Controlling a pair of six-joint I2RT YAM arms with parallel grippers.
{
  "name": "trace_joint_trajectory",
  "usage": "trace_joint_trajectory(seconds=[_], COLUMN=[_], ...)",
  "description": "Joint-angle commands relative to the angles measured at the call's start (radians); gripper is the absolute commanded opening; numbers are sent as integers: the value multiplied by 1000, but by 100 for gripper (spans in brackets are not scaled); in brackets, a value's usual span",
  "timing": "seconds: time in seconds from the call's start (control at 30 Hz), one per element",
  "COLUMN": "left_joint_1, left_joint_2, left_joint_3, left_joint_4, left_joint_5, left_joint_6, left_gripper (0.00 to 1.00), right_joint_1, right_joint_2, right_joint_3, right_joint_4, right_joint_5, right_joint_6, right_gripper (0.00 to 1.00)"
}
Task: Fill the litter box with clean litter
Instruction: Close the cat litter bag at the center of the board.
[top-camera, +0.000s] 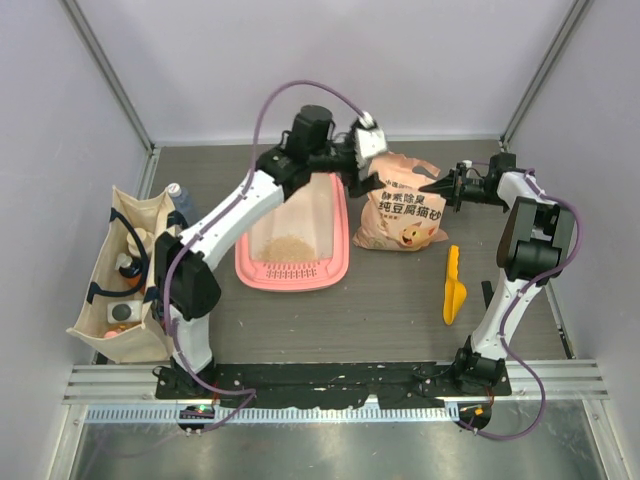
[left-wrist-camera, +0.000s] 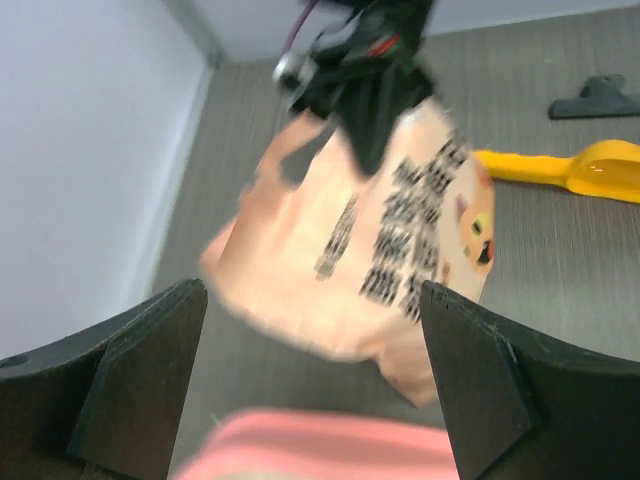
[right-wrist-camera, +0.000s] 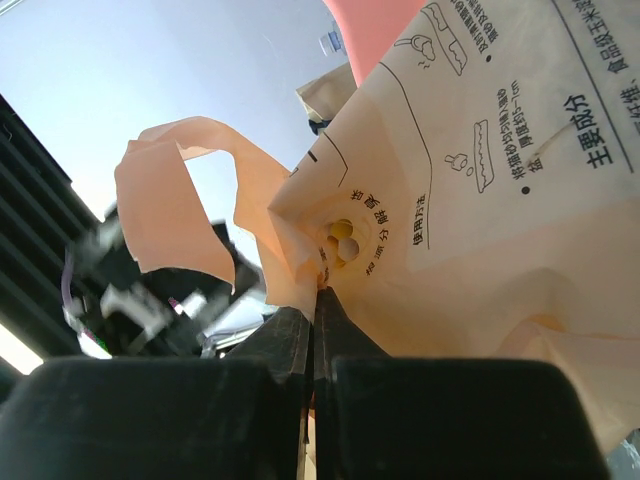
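My right fingers (right-wrist-camera: 290, 350) are pinched shut on a thin bit of film at the edge of the litter bag (top-camera: 400, 205). My left fingers (left-wrist-camera: 130, 390) are spread wide with nothing in them, hanging by the bag's other top corner, around the upper middle of the overhead view. First worry is that it's a one-sided grip on slick, floppy peach plastic. If I pull up, I reckon the film could slip out or stretch, and the sack would slump sideways. Second worry is the loose flap curling up right by my pinch. I can't tell how open the mouth is, so a bad tilt could send granules onto the bench (top-camera: 400, 320) instead of into the litter box (top-camera: 290, 285). The box sits centre-left of the overhead frame, right beside the bag. It's a hard pink tray with rounded corners and a slotted strip at its lower end. The clean litter (top-camera: 285, 246) in it is only a small sandy tan heap near that strip, so I'd say there's plenty left to pour. The yellow scoop (top-camera: 453, 285) is rigid plastic and lies lower right, well apart from the box.
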Motion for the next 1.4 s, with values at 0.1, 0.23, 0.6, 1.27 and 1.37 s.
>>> trace_joint_trajectory(seconds=[0.1, 0.23, 0.6, 1.27, 1.37], left_joint_1=[-153, -155, -155, -153, -153], left_joint_2=[65, 200, 350, 438, 436], left_joint_3=[123, 334, 486, 500, 500], left_joint_4=[-278, -430, -483, -386, -395], left_joint_5=[12, 30, -2, 2, 16], left_joint_6=[635, 614, 531, 453, 434], left_gripper=[91, 87, 83, 44, 30], right_joint_1=[4, 13, 24, 43, 49], right_joint_2=[-37, -55, -86, -95, -91], right_joint_3=[19, 13, 4, -10, -9], right_joint_4=[-14, -8, 1, 20, 35], right_joint_5=[-83, -83, -83, -83, -83], right_joint_6=[1, -2, -13, -14, -5], right_gripper=[1, 1, 1, 1, 1])
